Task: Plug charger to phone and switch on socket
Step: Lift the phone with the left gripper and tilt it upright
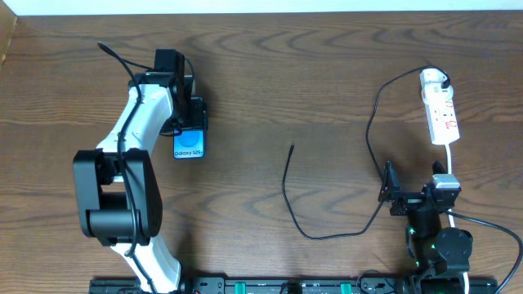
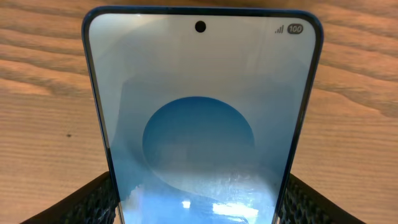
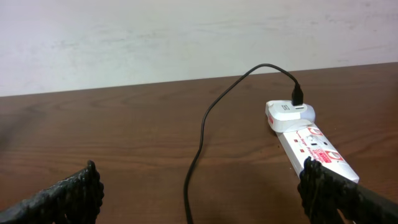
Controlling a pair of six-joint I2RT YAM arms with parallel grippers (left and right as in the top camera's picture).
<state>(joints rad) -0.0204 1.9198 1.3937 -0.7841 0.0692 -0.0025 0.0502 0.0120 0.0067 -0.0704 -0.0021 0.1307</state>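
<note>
The phone point(image 1: 189, 147) is held just above the wooden table at the left, blue screen up. My left gripper point(image 1: 189, 122) is shut on the phone point(image 2: 199, 124), and both dark pads point(image 2: 93, 202) press its long edges. The charger point(image 1: 288, 192) is a thin black cable looping across the middle. Its connector tip point(image 1: 292, 148) lies free on the table, well right of the phone. The cable point(image 3: 202, 130) runs up to a white plug point(image 3: 289, 115) on the socket point(image 3: 314, 146). The socket point(image 1: 441, 114) sits at the far right. My right gripper point(image 1: 415, 189) stands open just short of it, holding nothing point(image 3: 199, 193).
A thick white cord point(image 1: 451, 159) runs from the socket down past my right arm. The table's far edge point(image 1: 261, 13) meets a pale wall. Bare wood lies between the phone and the cable tip.
</note>
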